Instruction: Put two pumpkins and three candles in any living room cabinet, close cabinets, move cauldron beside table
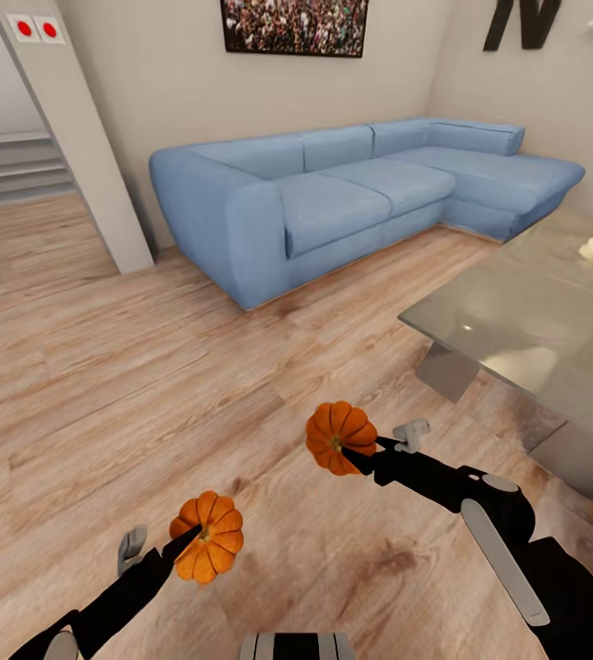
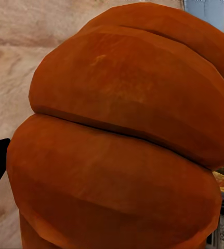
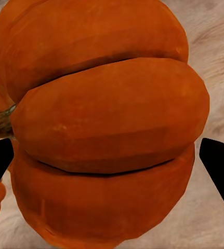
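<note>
Both grippers, left gripper (image 1: 186, 543) and right gripper (image 1: 356, 449), are pinching pumpkins (image 1: 209, 536) (image 1: 340, 437), carrying them; cabinet needing finding next.

Two ribbed orange pumpkins sit low in the frame above the wood floor: one pumpkin (image 1: 208, 536) lower left, the other pumpkin (image 1: 340, 437) nearer centre, both tipped sideways.

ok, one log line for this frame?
left gripper: shut on left pumpkin | right gripper: shut on right pumpkin | both above wood floor | sofa ahead
</note>
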